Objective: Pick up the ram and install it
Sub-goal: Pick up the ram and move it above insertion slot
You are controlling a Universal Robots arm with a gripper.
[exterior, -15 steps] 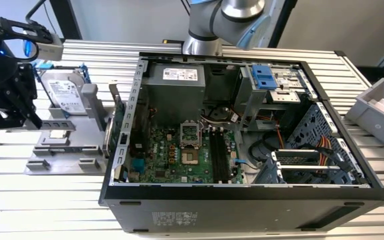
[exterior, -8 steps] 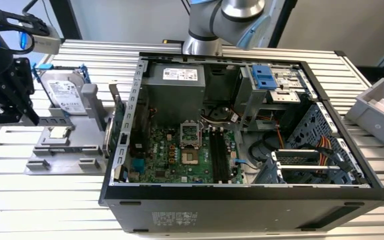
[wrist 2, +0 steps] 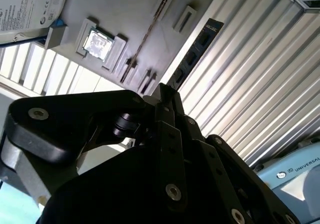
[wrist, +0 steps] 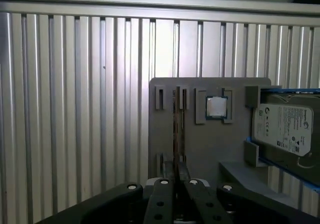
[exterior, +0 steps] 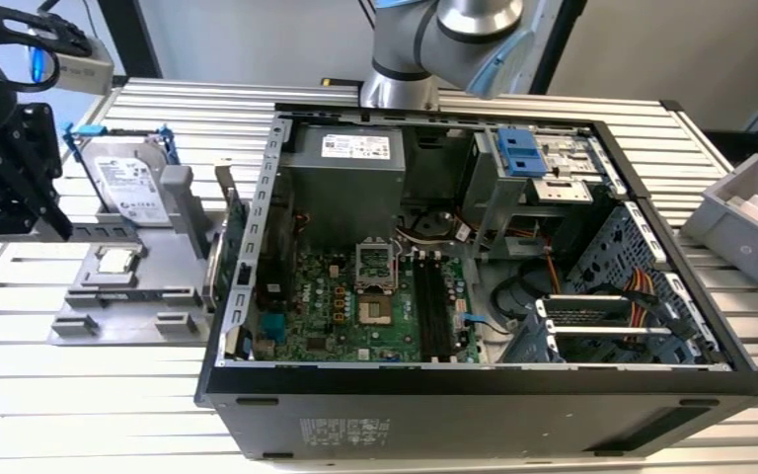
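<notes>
Now: the gripper (wrist: 176, 178) hangs over the grey fixture tray (wrist: 210, 154). Its jaws are drawn together to a thin slit, and I see a ram clamped between them.

Count on the tray:
- One ram (wrist: 175, 126) stands on its long edge with its ends seated in small slotted blocks (wrist 2: 186, 18). In the first wrist view it lines up with the slit. In the second wrist view the tray's ram (wrist 2: 145, 39) lies just past the fingertips and apart from them.
- One processor chip (wrist: 216, 106) lies flat in a square pocket just beside the ram.
- One hard drive (wrist: 285, 129) in a blue frame sits beyond the chip, at the tray's edge.

In the exterior view, one green expansion card (exterior: 237, 247) stands on edge between the tray and one open computer case (exterior: 485, 380). The card and the case wall stand between the ram and the motherboard (exterior: 340, 296). Black memory slots (exterior: 432, 306) run beside the processor socket; I cannot count them.

Farthest off, at the exterior view's right, one grey bin (exterior: 734, 212) sits on the slatted table (exterior: 90, 395).
</notes>
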